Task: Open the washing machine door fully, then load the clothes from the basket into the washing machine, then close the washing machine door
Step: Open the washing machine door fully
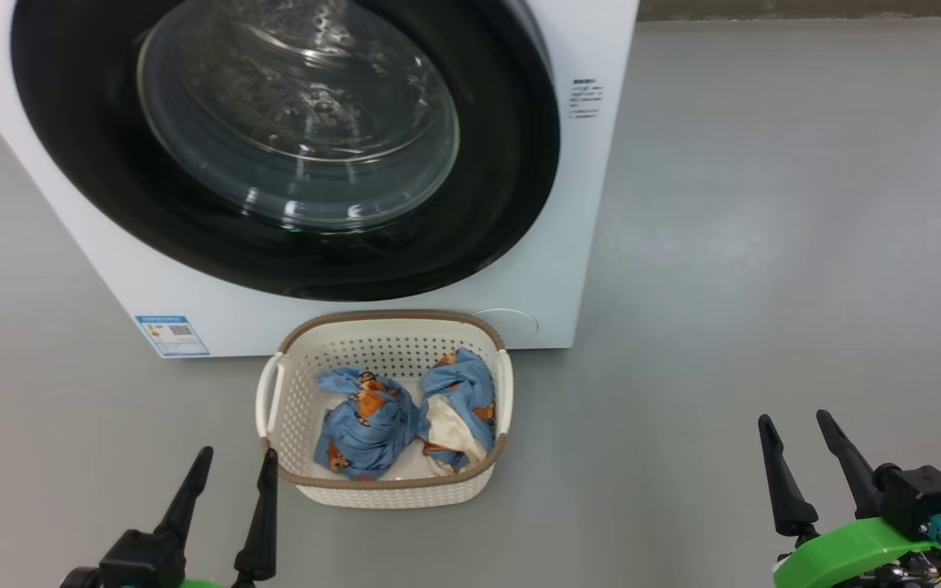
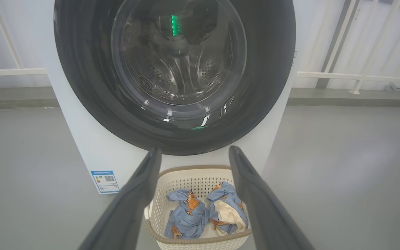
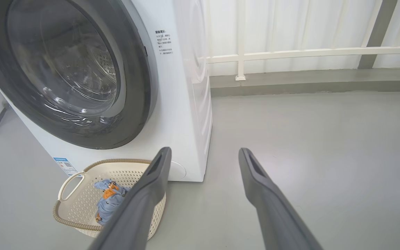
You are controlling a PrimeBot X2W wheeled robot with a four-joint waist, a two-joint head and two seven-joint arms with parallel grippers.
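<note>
Grey floor (image 1: 764, 245) stretches bare around the work, and a white railing (image 3: 307, 52) runs along the back wall.

Your left gripper (image 1: 238, 452) sits low with its two dark fingers (image 2: 141, 187) spread wide and nothing between them. Your right gripper (image 1: 794, 416) also stands wide and empty, over open floor.

The basket (image 1: 393, 488) rests on the floor well beyond and below the left gripper's fingertips; its near corner only lines up with the inner tip in the head view. From the left wrist, the basket lies ahead of the fingers, framed in the gap between them. The clothes (image 1: 368, 429) lie inside it as two light-blue bundles side by side, pressed against each other, the one farther from your left fingers showing a cream patch.

Beyond the fingertips and right behind the basket stands the washing machine (image 1: 585, 204). The washing machine door (image 1: 511, 163) sits shut against its front, and through the glass you can see the steel drum (image 2: 172, 76). A blue label (image 1: 172, 335) marks the lower corner ahead of your left fingers, and a round white cap (image 1: 511, 322) shows just past the basket's far rim.

From your right fingers, basket and machine both lie off to the left, well apart from the tips; the left finger of that pair covers part of the basket in the right wrist view.
</note>
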